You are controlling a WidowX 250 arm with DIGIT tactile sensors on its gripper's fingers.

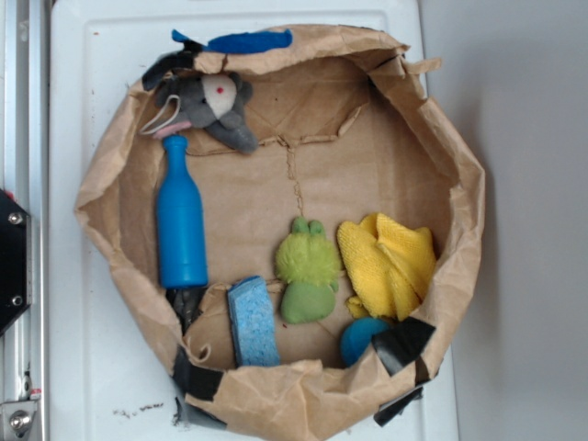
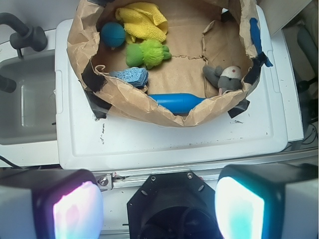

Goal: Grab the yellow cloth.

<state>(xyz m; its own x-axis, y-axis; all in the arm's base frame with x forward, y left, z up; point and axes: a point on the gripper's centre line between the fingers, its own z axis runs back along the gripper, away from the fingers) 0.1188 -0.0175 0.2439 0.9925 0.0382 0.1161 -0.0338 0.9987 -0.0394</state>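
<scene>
Wrist view: my end effector is open, empty, well short of the bag. Approach step; next I'd reach over to the yellow cloth.

Yellow cloth open above; plush toy and ball crowd it.

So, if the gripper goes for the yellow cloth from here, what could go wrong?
1. The yellow cloth touches the green plush toy and lies close to the blue ball, so the fingers might pinch one of them too.
2. It lies near the wall of the paper bag, whose raised rim could catch the gripper on descent.
3. The gripper is open but far outside the bag, so it must clear the near rim first.
</scene>
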